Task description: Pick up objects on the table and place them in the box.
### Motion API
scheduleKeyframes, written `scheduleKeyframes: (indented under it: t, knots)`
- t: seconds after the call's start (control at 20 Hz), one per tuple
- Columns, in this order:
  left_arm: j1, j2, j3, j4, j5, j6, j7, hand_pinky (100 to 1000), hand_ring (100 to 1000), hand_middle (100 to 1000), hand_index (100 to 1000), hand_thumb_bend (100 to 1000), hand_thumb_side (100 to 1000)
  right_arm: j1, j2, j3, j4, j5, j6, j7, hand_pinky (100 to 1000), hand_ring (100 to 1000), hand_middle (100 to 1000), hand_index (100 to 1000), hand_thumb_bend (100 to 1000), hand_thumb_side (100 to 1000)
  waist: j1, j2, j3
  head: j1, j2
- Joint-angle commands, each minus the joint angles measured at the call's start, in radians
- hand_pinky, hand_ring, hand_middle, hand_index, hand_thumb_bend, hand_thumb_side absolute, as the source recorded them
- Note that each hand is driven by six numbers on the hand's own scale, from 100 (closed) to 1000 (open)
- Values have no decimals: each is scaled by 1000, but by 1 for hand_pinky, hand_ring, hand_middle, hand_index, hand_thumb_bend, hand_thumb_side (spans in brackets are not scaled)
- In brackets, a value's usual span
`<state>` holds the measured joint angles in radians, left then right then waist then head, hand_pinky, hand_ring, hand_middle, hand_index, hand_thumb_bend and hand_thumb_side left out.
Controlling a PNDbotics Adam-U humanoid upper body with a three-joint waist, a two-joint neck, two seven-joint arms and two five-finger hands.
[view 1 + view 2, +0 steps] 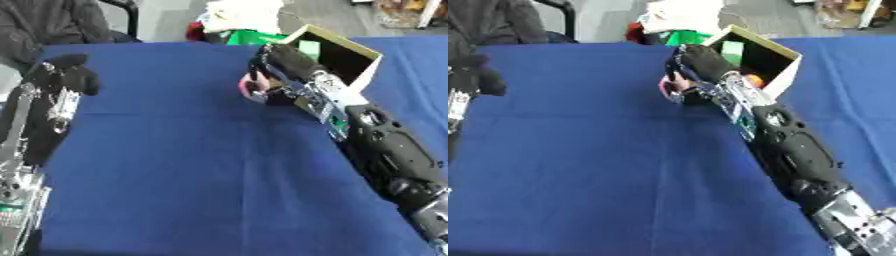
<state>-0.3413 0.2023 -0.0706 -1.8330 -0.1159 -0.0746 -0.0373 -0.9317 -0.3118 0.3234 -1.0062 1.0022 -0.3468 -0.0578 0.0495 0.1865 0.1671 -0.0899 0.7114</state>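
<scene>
My right hand (278, 64) reaches across the blue table (192, 165) toward its far side, fingers curled round a pink object (250, 90) just left of the box. The cardboard box (346, 52) stands tilted at the far right, its opening facing up; inside show a green object (732, 47) and an orange object (753, 80). My left hand (74, 72) hangs at the left edge above the table, fingers curled with nothing in them.
Beyond the table's far edge lie a white bag (241, 15) and green and red items (249, 36). A dark garment (48, 22) sits at the far left corner. My right forearm (385, 150) crosses the table's right side.
</scene>
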Motion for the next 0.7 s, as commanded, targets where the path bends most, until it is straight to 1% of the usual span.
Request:
scheduleKeyframes:
  t: [0.05,0.25,0.4,0.5,0.65,0.7]
  knots:
    - [-5,8,5,-18,-2,-2,2,635,601,568,779,242,691,-20,-39,6,-91,-49,5,10,699,665,268,356,100,100,-2,-22,-4,5,0]
    - [-2,11,6,-18,-3,-2,3,635,601,568,780,241,690,-24,-79,3,-178,-113,37,29,698,662,269,357,100,100,-5,-27,-16,8,-1]
    - [-1,14,7,-18,-4,-2,4,635,601,568,780,241,691,-25,-116,-16,-208,-141,71,34,698,661,270,358,100,100,-7,-28,-22,13,-3]
    - [0,15,8,-17,-5,-2,5,635,601,568,780,241,691,-22,-134,-36,-198,-145,95,32,696,662,270,359,100,100,-8,-29,-25,16,-5]
    - [0,16,8,-17,-5,-2,5,635,601,567,780,241,691,-16,-153,-72,-141,-147,136,11,692,664,272,364,100,100,-8,-28,-27,21,-8]
    - [0,17,9,-17,-6,-2,5,635,601,567,780,240,692,-12,-159,-85,-119,-146,147,1,692,670,295,388,100,100,-8,-28,-29,23,-10]
